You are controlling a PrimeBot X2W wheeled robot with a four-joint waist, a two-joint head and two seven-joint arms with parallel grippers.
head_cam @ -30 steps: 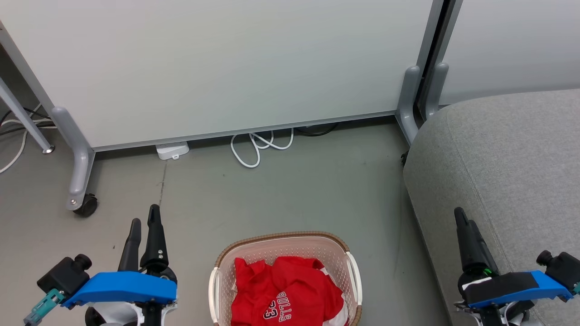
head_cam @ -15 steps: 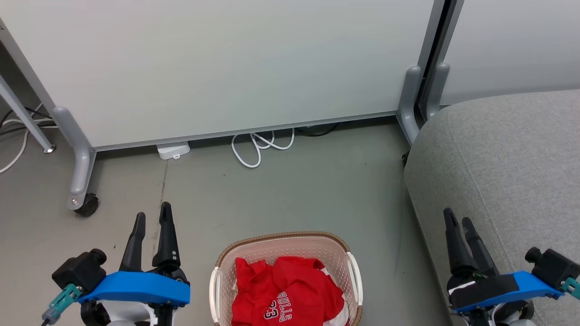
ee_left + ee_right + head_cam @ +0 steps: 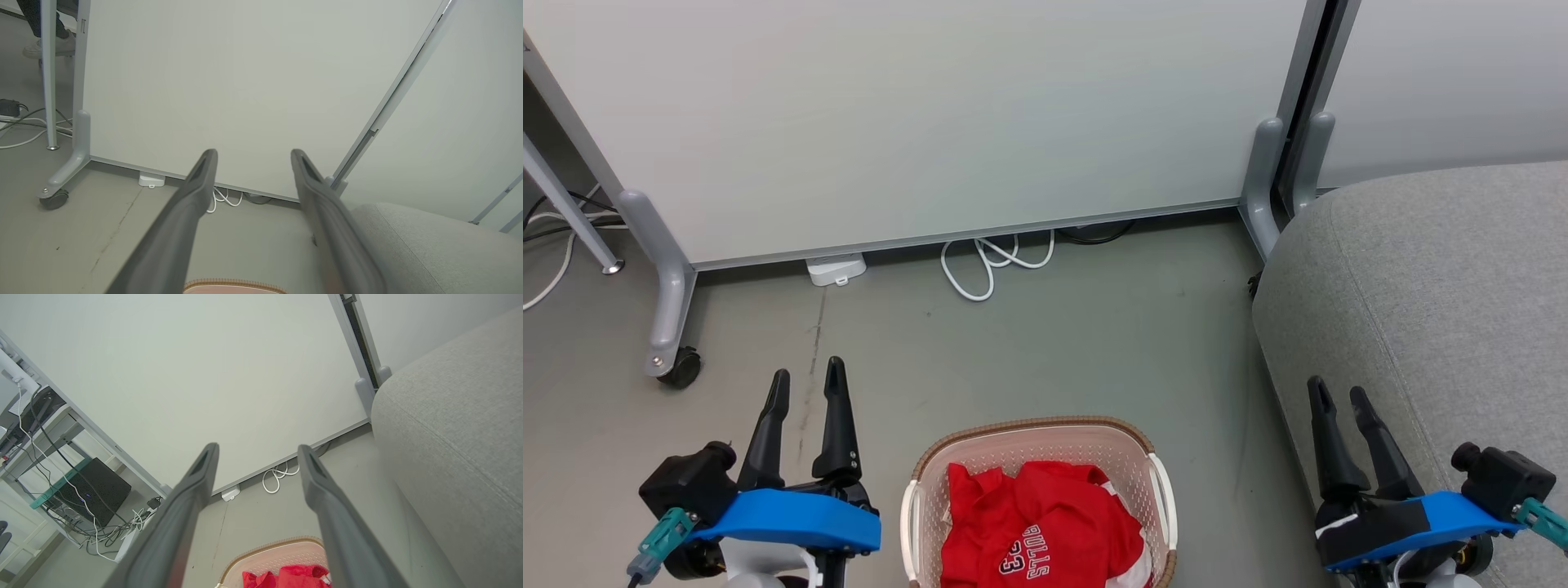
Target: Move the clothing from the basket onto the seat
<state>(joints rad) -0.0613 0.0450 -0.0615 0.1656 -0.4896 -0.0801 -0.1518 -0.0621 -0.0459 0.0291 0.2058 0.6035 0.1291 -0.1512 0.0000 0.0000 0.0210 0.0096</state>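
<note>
The cream basket (image 3: 1037,441) with its brown rim stands on the floor at the bottom middle of the head view, holding red clothing (image 3: 1037,527) with white "BULLS" lettering; a bit of white cloth peeks out at its right. The grey seat (image 3: 1437,294) rises to the right of it. My left gripper (image 3: 807,382) hovers open to the basket's left, nothing between its fingers. My right gripper (image 3: 1339,396) is open too, above the seat's front edge. In the right wrist view the basket's far rim (image 3: 278,544) and the red clothing (image 3: 294,575) show between the fingers.
A pale partition panel (image 3: 915,114) on grey castor legs (image 3: 670,310) closes off the back. A white cable loop (image 3: 992,265) and a small white box (image 3: 833,269) lie at its foot. A desk with cables and a black box (image 3: 88,490) stands off to the left.
Both grippers have stayed open. The left has shifted right toward the basket, and the right has shifted left toward it.
</note>
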